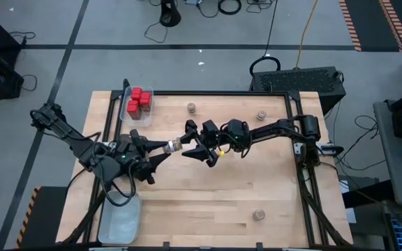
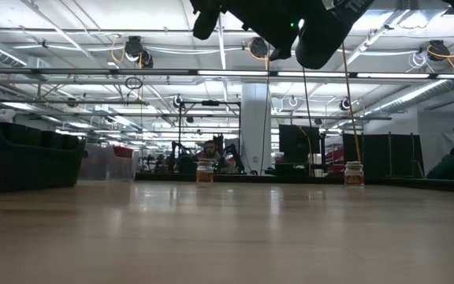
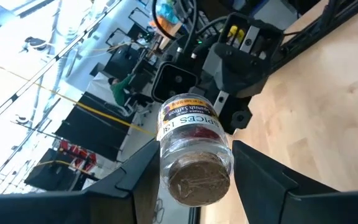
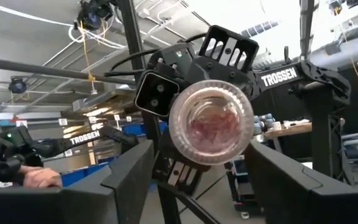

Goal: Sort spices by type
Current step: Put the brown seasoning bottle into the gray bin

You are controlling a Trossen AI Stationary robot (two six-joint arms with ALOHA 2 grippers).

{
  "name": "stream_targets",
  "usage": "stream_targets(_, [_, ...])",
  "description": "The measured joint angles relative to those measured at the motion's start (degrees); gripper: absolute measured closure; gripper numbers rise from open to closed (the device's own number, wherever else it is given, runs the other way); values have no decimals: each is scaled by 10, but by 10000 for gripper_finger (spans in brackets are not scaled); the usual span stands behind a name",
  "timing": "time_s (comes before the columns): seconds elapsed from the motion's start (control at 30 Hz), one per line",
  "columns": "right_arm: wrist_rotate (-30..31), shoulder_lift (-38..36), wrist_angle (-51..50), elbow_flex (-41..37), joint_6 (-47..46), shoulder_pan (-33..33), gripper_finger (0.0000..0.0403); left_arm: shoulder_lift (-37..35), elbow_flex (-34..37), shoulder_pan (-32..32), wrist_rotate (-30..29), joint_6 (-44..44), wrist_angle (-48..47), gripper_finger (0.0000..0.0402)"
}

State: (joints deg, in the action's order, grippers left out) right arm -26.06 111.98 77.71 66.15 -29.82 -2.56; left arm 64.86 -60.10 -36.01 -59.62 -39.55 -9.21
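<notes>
A short round glass spice jar [image 3: 194, 155] with a tan lid and a red-and-yellow label hangs in the air over the table's middle [image 1: 176, 145]. My left gripper [image 1: 167, 146] is shut on it. My right gripper [image 1: 191, 144] faces it from the table's right, open, with one finger on either side of the jar's clear bottom [image 4: 211, 123] and a gap to each. Red boxy tins [image 1: 139, 101] stand in a clear tray [image 1: 127, 111] at the far left. Three more jars [image 1: 192, 107] [image 1: 262, 114] [image 1: 259, 214] stand upright on the table. My left gripper pinches the jar's glass wall [image 3: 166, 158] near its lid end between its two fingers. The fingers come roughly level from the table's left. The jar lies about level, lifted clear of the table, with its lid [image 3: 194, 180] toward my left wrist and its bottom toward the right gripper.
An empty clear tray [image 1: 121, 219] sits at the near left corner. Two of the far jars show in the low view [image 2: 204, 171] [image 2: 354, 173]. Both arms meet above the table's centre. People sit in the room beyond the table.
</notes>
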Motion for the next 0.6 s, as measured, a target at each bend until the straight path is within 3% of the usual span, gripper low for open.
stream_targets(0.43, [-15,0,-60,0,-36,-50,149,-2,-15,-43,-64,-17,-6,219])
stream_targets(0.6, [-43,0,-69,0,-58,-66,149,-2,-41,-85,-66,72,-86,219])
